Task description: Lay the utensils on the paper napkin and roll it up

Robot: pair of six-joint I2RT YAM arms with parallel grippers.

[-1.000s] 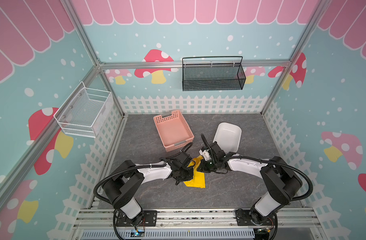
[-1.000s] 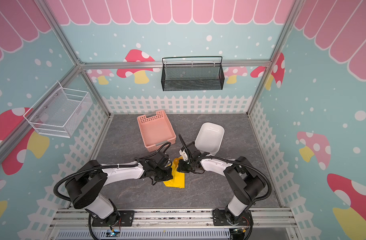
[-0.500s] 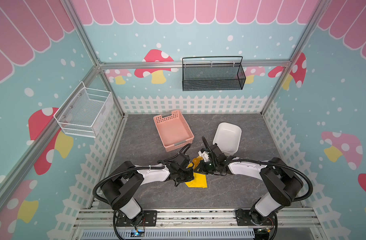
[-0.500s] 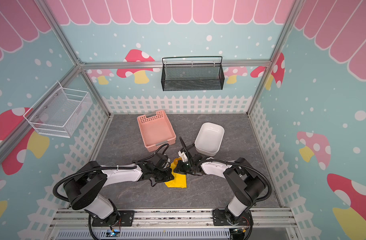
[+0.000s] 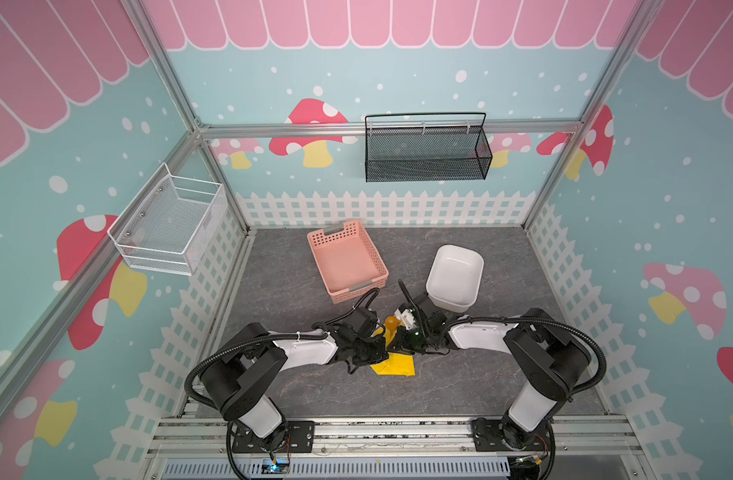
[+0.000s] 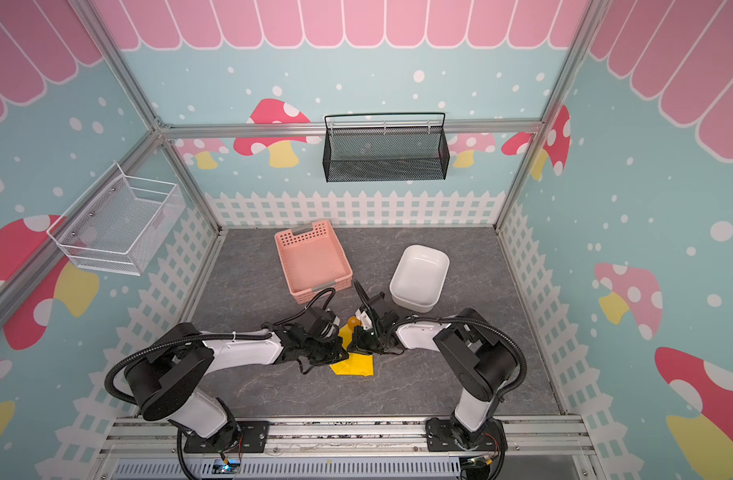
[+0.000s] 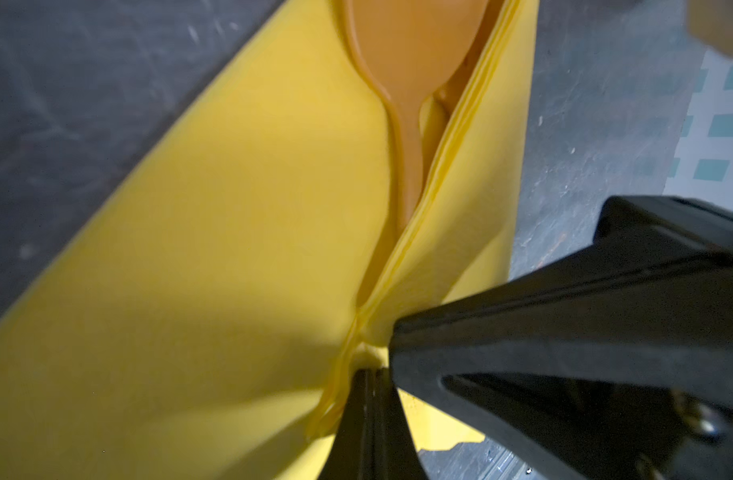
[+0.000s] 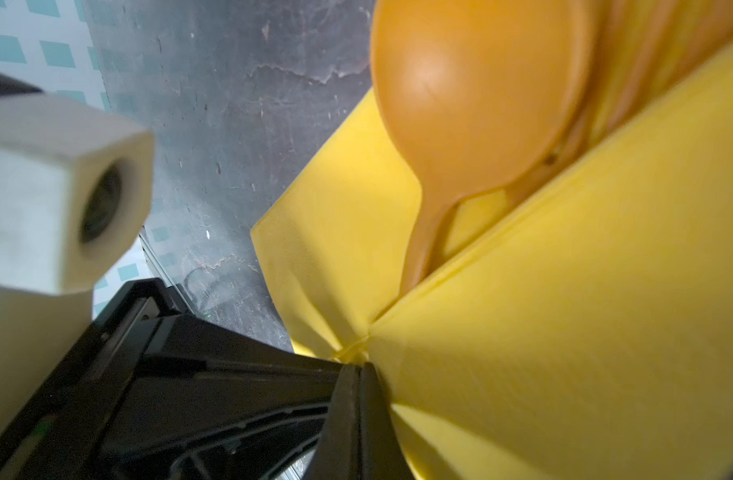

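**Paper napkin (image 5: 396, 365) pinched from both sides, spoon (image 8: 477, 104) in the fold**

Left gripper (image 7: 373, 368) and right gripper (image 8: 358, 368) are both clamped tight on a layered napkin edge. The paper is thin, matte yellow and creased at each pinch. It lies folded over, front centre on the grey stone-look table (image 5: 481, 386). The spoon is smooth glossy orange, with its round bowl poking out the far end. Another orange piece sits beside it, too blurred to identify. Pink perforated basket (image 5: 346, 262) and white tub (image 5: 454, 276) sit just behind the wrists. There is open table to the front and the right.

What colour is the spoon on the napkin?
The spoon is orange, clearest in the right wrist view.
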